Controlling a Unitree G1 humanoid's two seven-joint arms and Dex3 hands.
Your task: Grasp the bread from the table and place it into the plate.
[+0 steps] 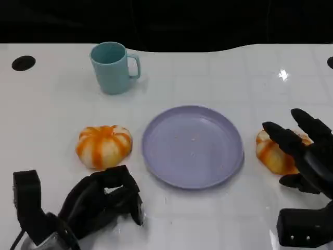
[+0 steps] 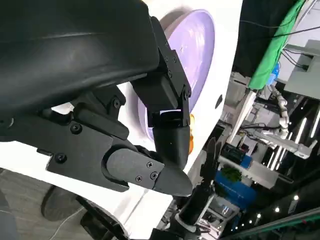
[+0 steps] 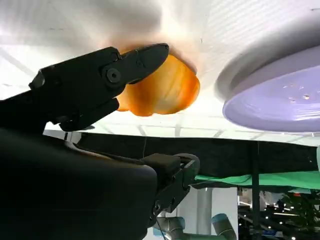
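Note:
Two orange-and-white striped bread rolls lie on the white table. One bread roll (image 1: 104,146) sits left of the round purple plate (image 1: 192,146); the other bread roll (image 1: 271,153) (image 3: 165,92) sits right of it. My right hand (image 1: 304,153) (image 3: 90,90) hovers over the right roll with its fingers spread, one finger reaching across the roll's top; nothing is gripped. My left hand (image 1: 101,200) (image 2: 150,115) hovers near the table's front edge, just in front of the left roll, fingers curled in and holding nothing. The plate (image 2: 195,45) (image 3: 280,100) has nothing on it.
A teal mug (image 1: 112,66) stands at the back left, handle pointing right. A black round hole (image 1: 23,63) marks the table's far left. Bare white table lies between the plate and the front edge.

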